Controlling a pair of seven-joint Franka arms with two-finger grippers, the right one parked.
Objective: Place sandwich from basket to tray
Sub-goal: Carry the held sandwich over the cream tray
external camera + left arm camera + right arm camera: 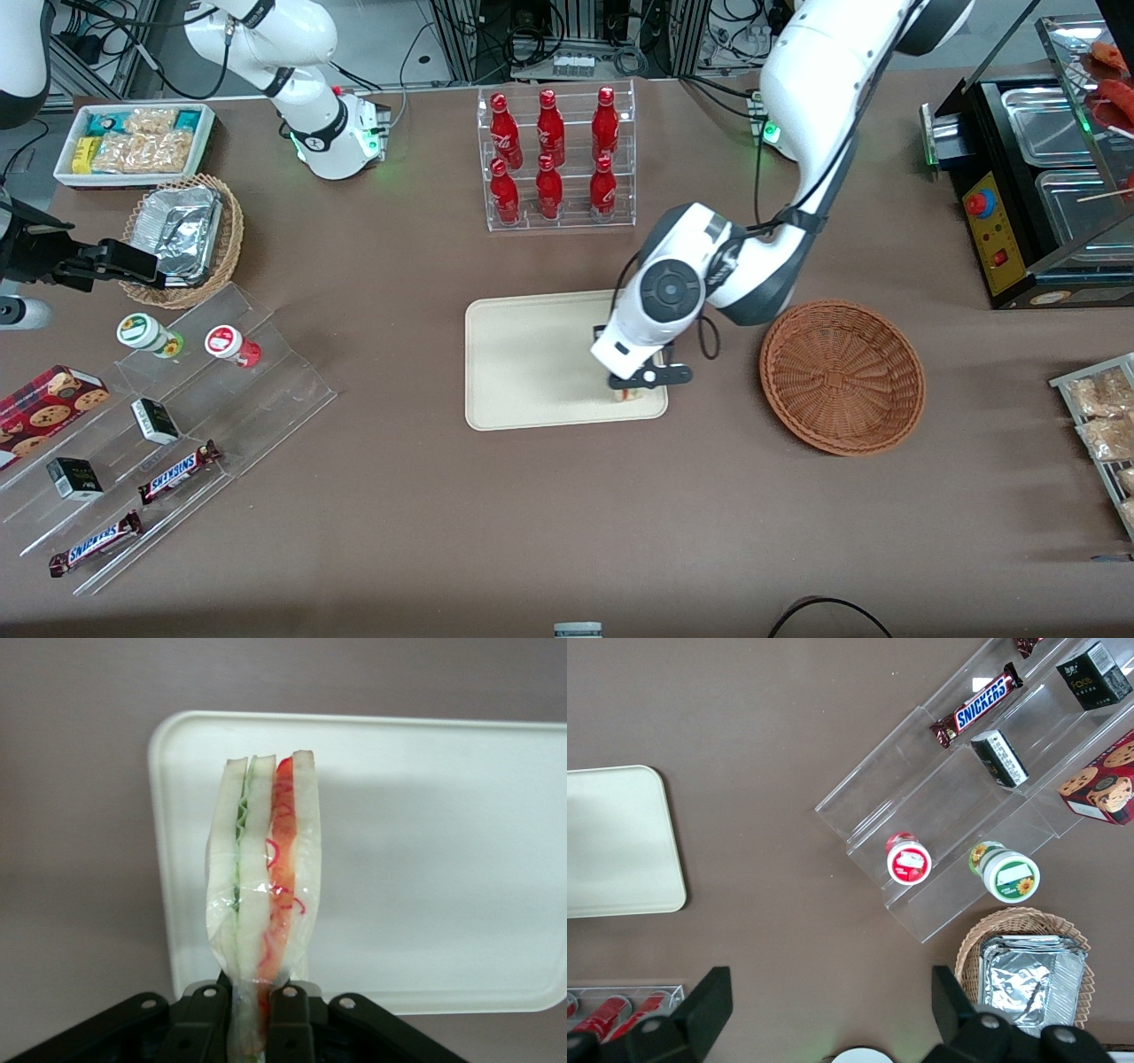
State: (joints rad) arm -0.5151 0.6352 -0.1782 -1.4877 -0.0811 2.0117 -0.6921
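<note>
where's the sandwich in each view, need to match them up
Front view: the sandwich peeks out under the gripper, at the tray corner nearest the front camera and the basket.
Left wrist view: the sandwich stands upright, pinched by the gripper, over the tray.
Right wrist view: not in it.
Shared landmark: the cream tray.

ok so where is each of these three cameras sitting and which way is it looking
Front view: high above the table, looking down on the tray, the empty basket and both arms; the left hand hangs over the tray.
Left wrist view: on the working arm, looking past its fingers, shut on the sandwich, at the tray.
Right wrist view: on the parked arm, looking down on the acrylic stand.
All three share the tray.
</note>
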